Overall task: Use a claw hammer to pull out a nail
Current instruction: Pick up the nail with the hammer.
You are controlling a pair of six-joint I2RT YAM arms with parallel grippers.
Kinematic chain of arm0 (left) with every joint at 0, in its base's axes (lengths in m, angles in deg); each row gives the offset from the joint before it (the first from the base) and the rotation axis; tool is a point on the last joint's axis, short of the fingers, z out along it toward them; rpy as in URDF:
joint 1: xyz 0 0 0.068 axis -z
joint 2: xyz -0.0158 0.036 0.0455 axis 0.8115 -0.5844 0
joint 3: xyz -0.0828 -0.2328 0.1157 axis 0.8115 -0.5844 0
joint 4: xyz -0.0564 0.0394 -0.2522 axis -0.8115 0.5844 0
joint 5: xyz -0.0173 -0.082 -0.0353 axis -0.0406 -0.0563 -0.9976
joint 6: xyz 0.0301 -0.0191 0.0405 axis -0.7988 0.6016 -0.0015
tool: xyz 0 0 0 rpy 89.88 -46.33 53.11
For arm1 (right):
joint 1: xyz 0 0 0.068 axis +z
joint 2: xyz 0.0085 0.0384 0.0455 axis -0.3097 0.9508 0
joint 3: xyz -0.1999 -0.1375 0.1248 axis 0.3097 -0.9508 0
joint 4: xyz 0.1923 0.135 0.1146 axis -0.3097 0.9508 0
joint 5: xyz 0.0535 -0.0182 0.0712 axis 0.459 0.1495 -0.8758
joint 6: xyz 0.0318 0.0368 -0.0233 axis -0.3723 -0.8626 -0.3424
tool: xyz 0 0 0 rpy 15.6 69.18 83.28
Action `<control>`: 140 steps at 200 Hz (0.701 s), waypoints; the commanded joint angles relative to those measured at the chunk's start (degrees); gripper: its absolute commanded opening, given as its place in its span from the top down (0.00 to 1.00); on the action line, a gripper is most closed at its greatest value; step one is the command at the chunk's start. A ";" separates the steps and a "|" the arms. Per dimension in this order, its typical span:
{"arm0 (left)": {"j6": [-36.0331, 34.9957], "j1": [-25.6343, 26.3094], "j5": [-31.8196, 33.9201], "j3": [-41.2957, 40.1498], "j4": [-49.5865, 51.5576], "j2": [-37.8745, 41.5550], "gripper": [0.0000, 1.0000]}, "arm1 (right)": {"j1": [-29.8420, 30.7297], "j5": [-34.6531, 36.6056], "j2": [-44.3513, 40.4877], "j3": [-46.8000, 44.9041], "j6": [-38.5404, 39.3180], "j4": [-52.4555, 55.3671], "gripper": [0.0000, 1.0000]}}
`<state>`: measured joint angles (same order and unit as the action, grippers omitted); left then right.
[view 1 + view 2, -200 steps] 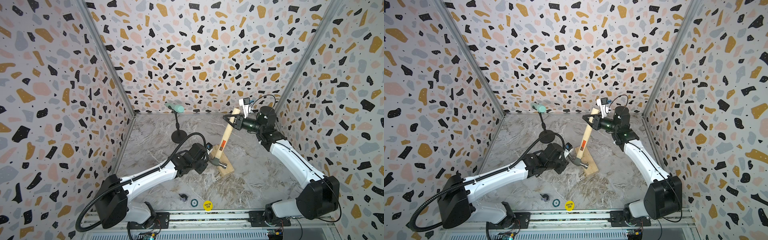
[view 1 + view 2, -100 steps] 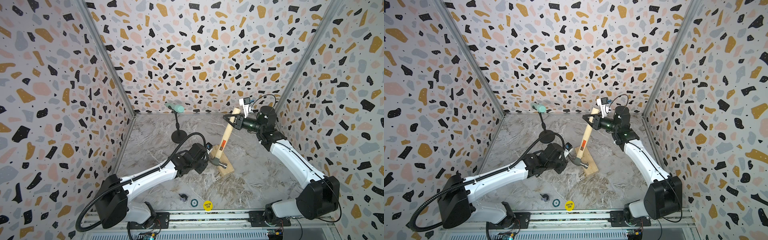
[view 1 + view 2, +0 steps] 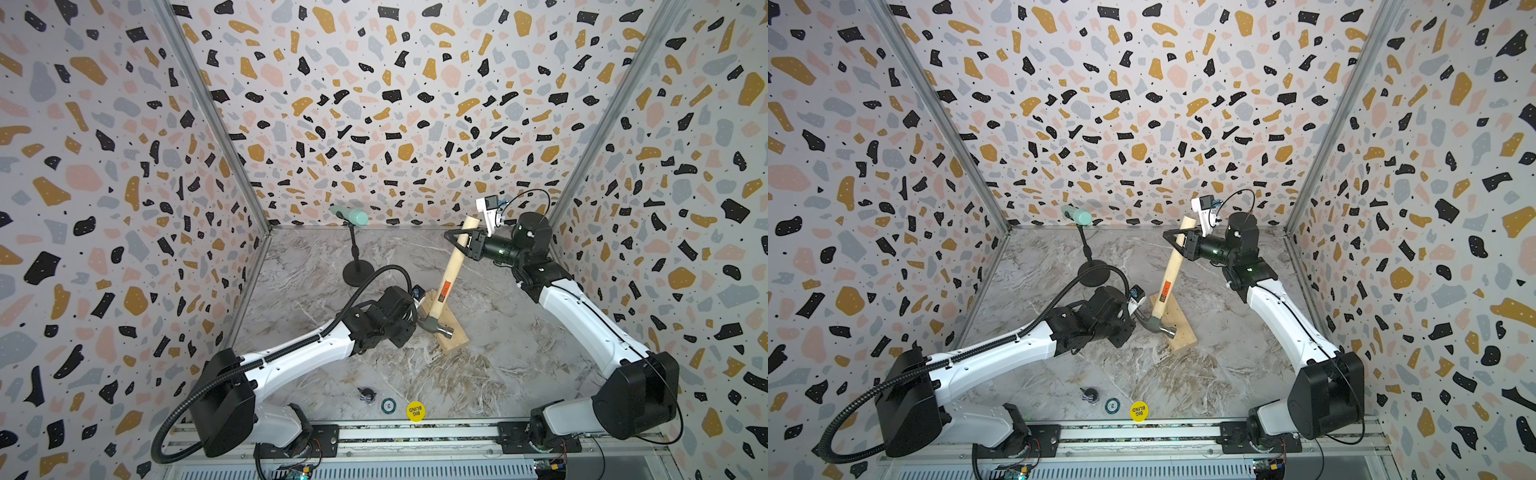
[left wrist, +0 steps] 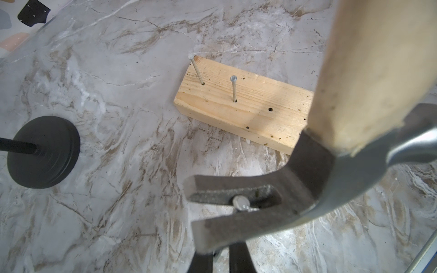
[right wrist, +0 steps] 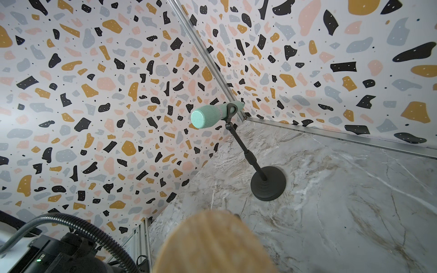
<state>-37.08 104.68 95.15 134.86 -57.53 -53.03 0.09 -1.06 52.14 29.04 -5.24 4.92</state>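
The grey marbled counter [image 3: 519, 353] carries a pale wood block [image 3: 455, 340] near centre, a black stand base [image 3: 358, 274] at 11 o'clock, and at 6 o'clock (by the front edge) a yellow disc [image 3: 415, 411], a green chip [image 3: 388, 405] and a small dark object [image 3: 367, 395].

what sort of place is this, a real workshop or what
Most likely a robot recording booth, not a real workshop: terrazzo-print panel walls box in a marble-look tabletop, the left arm and right arm mount on a front rail, and a microphone stands behind.
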 commanded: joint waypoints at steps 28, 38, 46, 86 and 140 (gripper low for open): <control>-0.30 0.25 -0.03 0.38 -0.31 0.27 0.92 | 0.38 -1.68 -1.80 2.70 -3.20 -2.83 1.00; -0.32 0.25 0.04 0.36 -0.29 0.22 0.93 | 0.42 -1.72 -1.78 2.71 -3.25 -2.81 1.00; -0.31 0.24 -0.03 0.33 -0.26 0.24 0.93 | 0.41 -1.70 -1.78 2.61 -3.30 -2.77 1.00; -0.32 0.26 -0.04 0.36 -0.31 0.54 0.95 | 0.59 -1.62 -1.88 2.38 -3.20 -2.96 1.00; -0.32 0.19 0.22 0.36 -0.35 0.85 0.99 | 0.59 -1.45 -1.87 1.92 -3.10 -3.02 1.00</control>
<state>-37.12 104.68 95.15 134.86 -57.53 -53.03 0.42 -1.04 52.14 29.04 -5.20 4.90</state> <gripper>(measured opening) 0.047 0.242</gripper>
